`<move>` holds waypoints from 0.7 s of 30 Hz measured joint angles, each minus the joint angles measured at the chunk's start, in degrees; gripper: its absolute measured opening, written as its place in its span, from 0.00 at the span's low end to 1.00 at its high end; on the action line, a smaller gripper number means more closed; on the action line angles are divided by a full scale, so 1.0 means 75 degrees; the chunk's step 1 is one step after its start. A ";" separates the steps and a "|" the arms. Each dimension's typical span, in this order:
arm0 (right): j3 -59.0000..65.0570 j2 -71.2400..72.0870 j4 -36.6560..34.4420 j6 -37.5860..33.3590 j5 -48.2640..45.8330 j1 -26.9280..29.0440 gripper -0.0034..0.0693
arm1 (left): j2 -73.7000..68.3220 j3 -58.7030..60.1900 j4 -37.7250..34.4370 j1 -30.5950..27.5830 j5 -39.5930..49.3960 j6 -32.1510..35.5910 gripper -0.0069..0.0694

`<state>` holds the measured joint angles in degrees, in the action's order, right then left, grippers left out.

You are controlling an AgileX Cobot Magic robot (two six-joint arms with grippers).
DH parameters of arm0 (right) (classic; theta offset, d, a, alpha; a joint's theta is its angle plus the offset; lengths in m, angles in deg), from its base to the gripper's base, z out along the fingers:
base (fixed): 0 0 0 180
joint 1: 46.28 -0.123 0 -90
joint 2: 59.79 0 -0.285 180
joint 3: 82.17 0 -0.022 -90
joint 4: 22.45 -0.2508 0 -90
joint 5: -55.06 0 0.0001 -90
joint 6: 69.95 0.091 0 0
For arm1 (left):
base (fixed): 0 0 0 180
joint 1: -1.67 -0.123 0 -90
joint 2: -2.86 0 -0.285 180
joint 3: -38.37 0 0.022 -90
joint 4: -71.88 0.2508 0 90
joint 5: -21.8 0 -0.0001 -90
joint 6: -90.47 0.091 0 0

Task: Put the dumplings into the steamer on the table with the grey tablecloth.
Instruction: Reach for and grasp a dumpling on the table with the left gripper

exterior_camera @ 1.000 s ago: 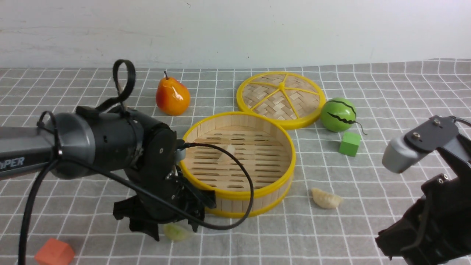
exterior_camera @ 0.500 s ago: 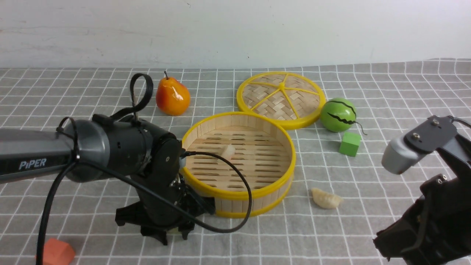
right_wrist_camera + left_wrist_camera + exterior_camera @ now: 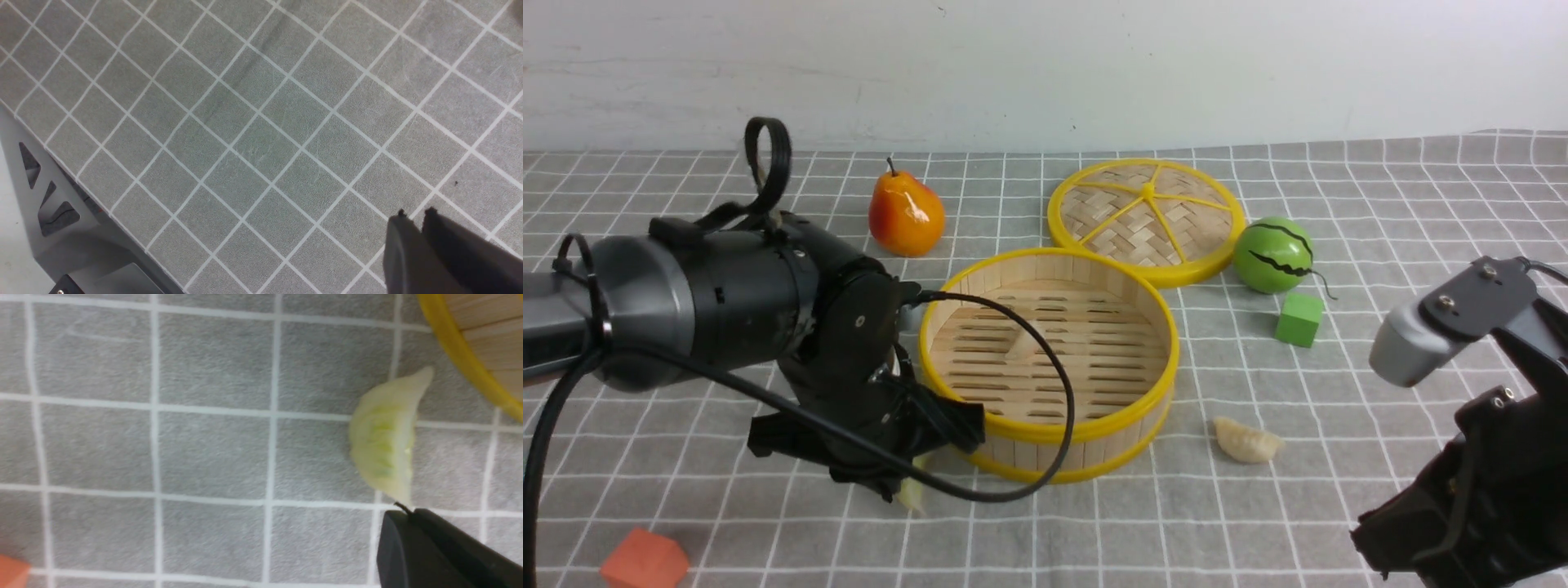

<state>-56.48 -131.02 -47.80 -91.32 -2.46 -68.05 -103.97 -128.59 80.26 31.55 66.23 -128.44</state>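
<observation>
Grey tablecloth [image 3: 1380, 214] (white grid lines)

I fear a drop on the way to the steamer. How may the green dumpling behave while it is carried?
If the left claw pinches only one tip of the green dumpling, it may swing or slip out. It looks small and light. If dropped, its crescent shape should hardly roll.

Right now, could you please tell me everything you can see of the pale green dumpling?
The pale green dumpling is a small crescent with a pleated greenish middle and paler, translucent-looking edges, seemingly soft plastic. The shut left gripper is near one tip, but the dumpling lies on the grey tablecloth, just outside the yellow rim of the steamer.
</observation>
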 joint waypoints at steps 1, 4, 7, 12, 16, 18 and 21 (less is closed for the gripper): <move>0.0000 0.0000 0.0000 -0.0007 0.0000 0.0000 0.13 | 0.0002 0.0000 0.0032 0.0000 0.0060 0.0000 0.07; 0.0000 0.0000 -0.0019 -0.0007 0.0000 0.0000 0.14 | 0.0009 0.0000 0.0073 0.0000 0.0105 0.0000 0.07; 0.0000 0.0000 -0.0019 -0.0007 0.0000 0.0000 0.14 | 0.0009 0.0000 0.0044 -0.0121 -0.0079 0.0000 0.11; 0.0000 0.0000 -0.0019 -0.0007 0.0000 0.0000 0.14 | 0.0009 0.0000 -0.0011 -0.0509 -0.0471 0.0000 0.32; 0.0000 0.0000 -0.0019 -0.0007 0.0000 0.0000 0.15 | 0.0009 0.0000 -0.0004 -0.0676 -0.0890 0.0002 0.58; 0.0000 0.0000 -0.0019 -0.0007 0.0000 0.0000 0.15 | 0.0001 0.0000 -0.0012 -0.0676 -0.1080 0.0043 0.68; 0.0000 0.0000 -0.0019 -0.0026 0.0034 0.0000 0.15 | -0.0205 0.0000 -0.0072 -0.0623 -0.1219 0.0333 0.75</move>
<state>-56.48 -131.02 -47.94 -91.51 -2.20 -68.05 -105.50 -128.59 79.72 26.88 57.09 -125.94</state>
